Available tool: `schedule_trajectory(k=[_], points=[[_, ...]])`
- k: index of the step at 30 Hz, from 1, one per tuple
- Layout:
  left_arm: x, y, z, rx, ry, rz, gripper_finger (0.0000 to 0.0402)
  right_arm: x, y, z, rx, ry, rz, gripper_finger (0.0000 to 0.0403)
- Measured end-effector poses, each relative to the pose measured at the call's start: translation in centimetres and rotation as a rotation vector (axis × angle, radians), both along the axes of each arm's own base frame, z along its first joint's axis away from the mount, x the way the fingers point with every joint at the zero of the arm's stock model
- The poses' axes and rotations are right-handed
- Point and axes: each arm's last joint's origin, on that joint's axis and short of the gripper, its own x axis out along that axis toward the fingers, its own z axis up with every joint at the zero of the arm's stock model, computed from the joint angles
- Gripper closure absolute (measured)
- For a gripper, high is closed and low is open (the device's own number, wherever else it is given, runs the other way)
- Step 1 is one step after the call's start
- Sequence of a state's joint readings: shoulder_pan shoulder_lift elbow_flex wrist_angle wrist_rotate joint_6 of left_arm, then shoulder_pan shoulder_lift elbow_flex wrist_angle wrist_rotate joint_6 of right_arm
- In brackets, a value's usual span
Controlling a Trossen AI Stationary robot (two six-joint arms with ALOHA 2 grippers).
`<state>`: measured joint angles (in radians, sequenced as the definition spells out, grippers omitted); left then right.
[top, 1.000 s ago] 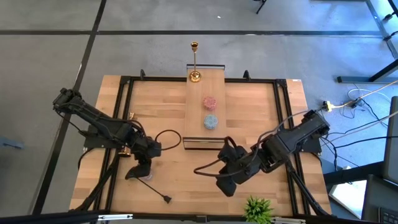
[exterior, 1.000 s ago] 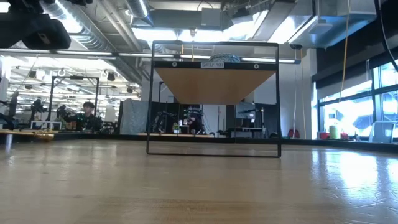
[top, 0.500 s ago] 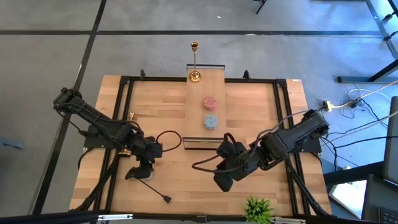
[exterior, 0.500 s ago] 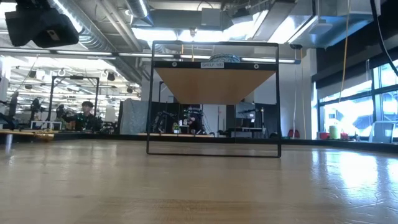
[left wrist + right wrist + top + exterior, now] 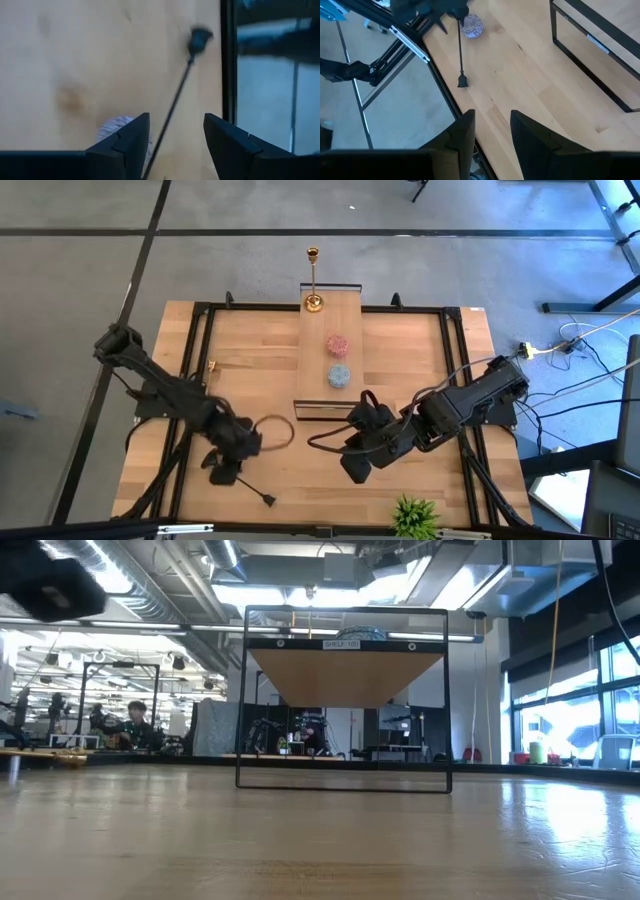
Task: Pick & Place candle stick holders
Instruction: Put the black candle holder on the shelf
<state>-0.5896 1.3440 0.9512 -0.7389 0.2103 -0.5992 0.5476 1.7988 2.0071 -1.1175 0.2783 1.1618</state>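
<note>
A black candle stick holder [image 5: 258, 492] lies on its side on the table near the front edge, its small cup end [image 5: 200, 37] pointing away from my left gripper. My left gripper [image 5: 222, 472] hovers open over its other end, a finger on each side of the thin shaft [image 5: 177, 95] without touching it; the base is hidden under the gripper. A gold candle stick holder [image 5: 313, 280] stands upright on its base at the far end of the raised shelf [image 5: 345, 320]. My right gripper [image 5: 352, 472] hangs open above the table, right of the black one [image 5: 460, 55].
A silvery glitter ball [image 5: 472, 25] lies on the table beside the shaft, close to my left fingers. A red ball [image 5: 338, 344] and a blue ball [image 5: 339, 376] sit on the shelf. A green plant [image 5: 415, 515] stands at the front edge. Black frame rails border the table.
My left gripper has moved toward the table's near edge and a little down, rolling as it went, and now stands over the black candle stick holder's base end. The holder has stayed where it lay. My right gripper has swung slightly toward the table's left.
</note>
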Motion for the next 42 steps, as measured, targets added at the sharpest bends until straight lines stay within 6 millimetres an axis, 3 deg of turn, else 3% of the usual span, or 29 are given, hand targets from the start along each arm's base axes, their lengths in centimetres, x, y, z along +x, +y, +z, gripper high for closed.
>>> schedule_trajectory(k=[10, 26, 30, 36, 42], points=[[-0.2, -4.0, -5.3, 0.176, 0.1, -0.25, 0.0217, 0.0, 0.0, 0.0, 0.002, -0.001, -0.005, 0.0274], [0.2, -6.2, -8.4, 0.223, 0.073, -0.321, 0.0222, 0.1, -0.2, 0.0, -0.006, -0.007, -0.021, 0.0274], [0.2, -6.3, -8.8, 0.212, 0.102, -0.325, 0.0259, 0.1, -0.2, 0.0, -0.006, -0.007, -0.022, 0.0274], [0.1, -6.2, -8.6, 0.146, 0.17, -0.311, 0.0383, 0.1, -0.2, 0.0, -0.006, -0.007, -0.022, 0.0274], [-0.1, -5.2, -6.4, 0.119, 0.138, -0.263, 0.039, 0.3, -0.6, 0.0, -0.008, -0.007, -0.032, 0.0274]])
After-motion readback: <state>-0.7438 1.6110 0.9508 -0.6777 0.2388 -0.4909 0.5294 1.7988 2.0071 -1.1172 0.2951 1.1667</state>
